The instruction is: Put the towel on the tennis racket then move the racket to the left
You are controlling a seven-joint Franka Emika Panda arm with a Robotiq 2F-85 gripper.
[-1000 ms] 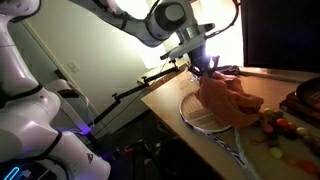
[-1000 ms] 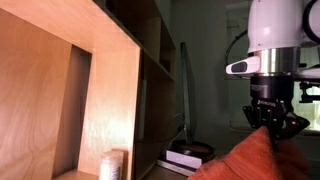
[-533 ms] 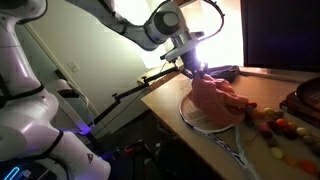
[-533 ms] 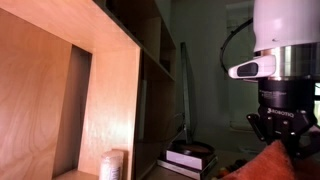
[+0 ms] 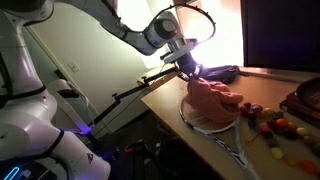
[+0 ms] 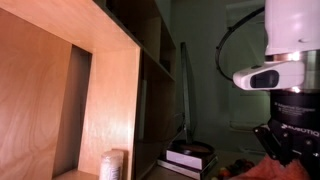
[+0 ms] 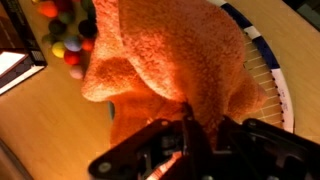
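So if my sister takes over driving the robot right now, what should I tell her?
Hand: shut on one edge of the orange towel.
Things: the towel lies bunched over the strings of the tennis racket, which lies flat on the wooden table. Small coloured balls sit beside it.
Done: the towel is down on the racket.
Left: open the hand to let the towel go, then move the racket to the left, probably without shaking the towel off.
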